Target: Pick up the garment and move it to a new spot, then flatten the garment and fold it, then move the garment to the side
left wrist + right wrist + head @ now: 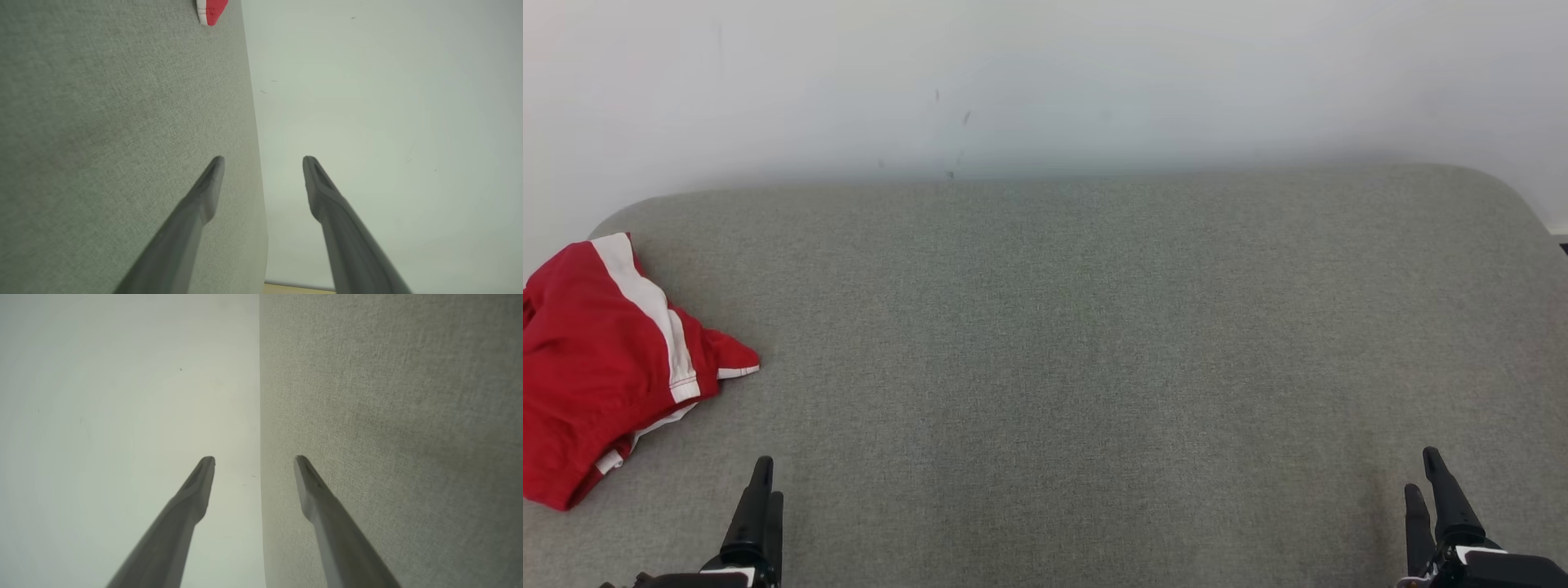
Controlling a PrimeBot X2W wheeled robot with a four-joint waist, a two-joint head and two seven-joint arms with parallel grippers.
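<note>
Head view: red garment (600,367) bunched far left; wrist views: left gripper (263,161), right gripper (254,459) jaws wide.

You're seeing the red-and-white garment (596,367) lying crumpled at far left of the grey cushion (1094,343). L gripper (768,478) is sitting btm left, near it but not touching. R gripper (1421,470) is sitting btm right, well apart.
</note>
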